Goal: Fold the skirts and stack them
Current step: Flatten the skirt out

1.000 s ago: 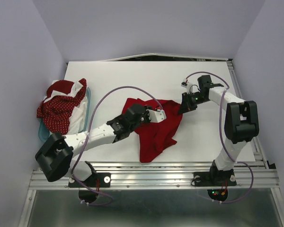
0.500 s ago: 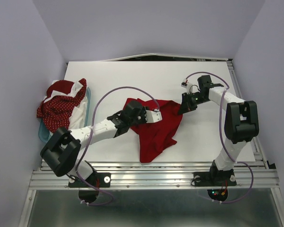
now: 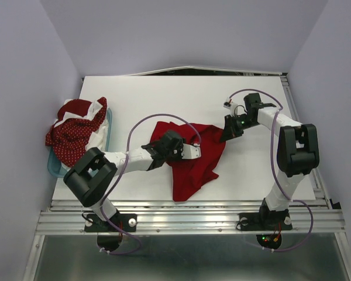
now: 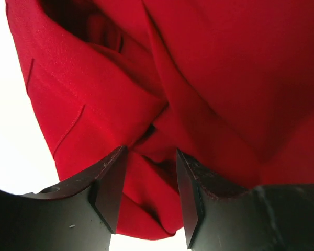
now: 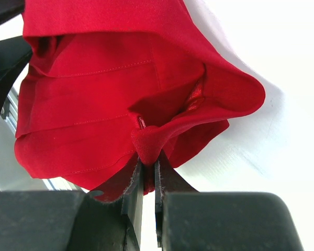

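far left: dotted skirt (image 3: 70,137) and white skirt (image 3: 95,146) are heaped unfolded over the tub (image 3: 55,168) at the desk (image 3: 164,93) edge, well apart from both pincers.

centre: red skirt (image 3: 193,170) is laid on the desk, long axis running from the far side toward the near edge. the far end is bunched, not flat.

left pincer (image 4: 149,157) is placed over the far-left part of that bunched end, jaws apart. a twisted fold is seen just ahead of the tips, roughly centred on the gap. contact cannot be confirmed from the wrist view. cloth extends ahead and to the right of it, with bare desk on its left.

right pincer (image 5: 145,167) is clamped tight on a pinch of the far-right corner, and the cloth appears raised off the desk there.

judgement: the next move is decided on the left side. the fold lies straight ahead of the open jaws, so a short advance and a close should be enough. the left arm is the nearer one, and the right is already committed. with both far corners held, the end could be spread across the long axis.
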